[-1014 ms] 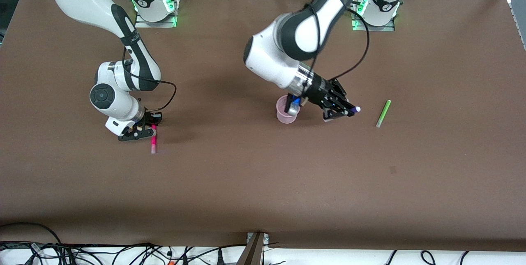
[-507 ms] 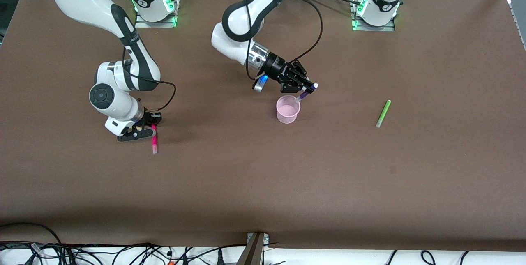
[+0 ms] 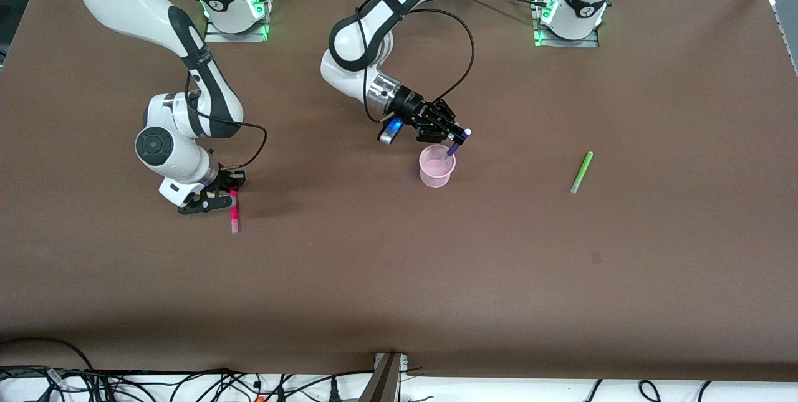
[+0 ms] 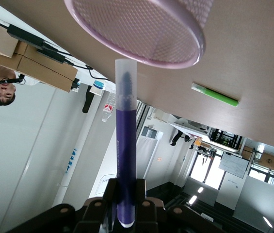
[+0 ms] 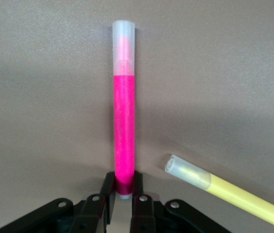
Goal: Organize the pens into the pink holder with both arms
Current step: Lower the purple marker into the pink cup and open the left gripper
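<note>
The pink holder [image 3: 434, 174] stands upright mid-table. My left gripper [image 3: 459, 137] is over its rim, shut on the purple pen [image 3: 452, 148], which tilts down with its lower end at the holder's mouth. In the left wrist view the purple pen [image 4: 125, 145] points at the holder's rim [image 4: 185, 60] from my left gripper [image 4: 125, 190]. My right gripper [image 3: 229, 194] is low at the table, shut on one end of the magenta pen [image 3: 234, 215]. The right wrist view shows my right gripper [image 5: 123, 183], the magenta pen [image 5: 124, 111] and the yellow pen [image 5: 229, 189] lying beside them.
The light green pen [image 3: 581, 172] lies alone on the brown table toward the left arm's end, also seen in the left wrist view [image 4: 214, 94]. Cables run along the table edge nearest the front camera.
My left arm swung the purple pen from beside the holder to over its rim, then tilted it lower toward the mouth. The right arm and magenta pen have not moved.
</note>
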Robot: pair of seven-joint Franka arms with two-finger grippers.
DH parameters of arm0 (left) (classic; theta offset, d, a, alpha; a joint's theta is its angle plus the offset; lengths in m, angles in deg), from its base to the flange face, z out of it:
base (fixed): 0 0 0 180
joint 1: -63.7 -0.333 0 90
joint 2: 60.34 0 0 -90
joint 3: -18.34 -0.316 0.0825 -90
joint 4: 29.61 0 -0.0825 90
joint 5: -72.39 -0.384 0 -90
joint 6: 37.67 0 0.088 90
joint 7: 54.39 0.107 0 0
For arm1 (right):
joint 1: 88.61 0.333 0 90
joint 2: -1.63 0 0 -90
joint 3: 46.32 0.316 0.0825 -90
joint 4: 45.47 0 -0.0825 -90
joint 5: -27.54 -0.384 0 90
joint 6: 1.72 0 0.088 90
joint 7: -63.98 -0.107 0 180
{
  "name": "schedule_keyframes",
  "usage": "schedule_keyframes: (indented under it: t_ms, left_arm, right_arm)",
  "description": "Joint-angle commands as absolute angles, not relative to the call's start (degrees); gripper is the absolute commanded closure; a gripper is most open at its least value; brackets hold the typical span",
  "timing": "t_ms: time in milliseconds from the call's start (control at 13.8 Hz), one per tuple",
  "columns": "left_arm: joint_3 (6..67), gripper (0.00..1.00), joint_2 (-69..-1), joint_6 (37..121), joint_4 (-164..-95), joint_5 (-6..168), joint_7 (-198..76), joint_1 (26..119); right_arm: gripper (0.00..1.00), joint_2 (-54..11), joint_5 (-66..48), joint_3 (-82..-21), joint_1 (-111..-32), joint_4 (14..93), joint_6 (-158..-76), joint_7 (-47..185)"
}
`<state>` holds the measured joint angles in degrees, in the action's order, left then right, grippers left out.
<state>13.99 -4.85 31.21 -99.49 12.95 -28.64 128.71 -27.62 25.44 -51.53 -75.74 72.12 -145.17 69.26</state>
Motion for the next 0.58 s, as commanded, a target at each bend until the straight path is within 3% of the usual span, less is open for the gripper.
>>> schedule_keyframes:
  t_ms: [0, 72, 217, 507]
  left_arm:
    - [12.98, 1.00, -2.42, 29.83, -95.70, 11.92, -29.34, 130.23]
    - [12.98, 0.98, -2.42, 29.91, -95.70, 11.92, -29.69, 129.97]
    - [12.98, 0.00, -2.59, 29.92, -95.70, 12.27, -30.57, 129.71]
    - [12.89, 0.00, -5.83, 29.83, -95.61, 14.72, -30.92, 127.61]
  right_arm:
    - [0.90, -27.28, 24.11, -51.15, -75.96, 71.78, -145.16, 70.57]
    - [0.90, -27.28, 24.11, -51.15, -75.96, 71.69, -144.81, 70.57]
    - [0.90, -27.19, 24.11, -51.06, -75.96, 71.69, -144.63, 70.57]
    - [0.90, -27.19, 24.11, -51.15, -75.96, 71.60, -144.63, 70.57]
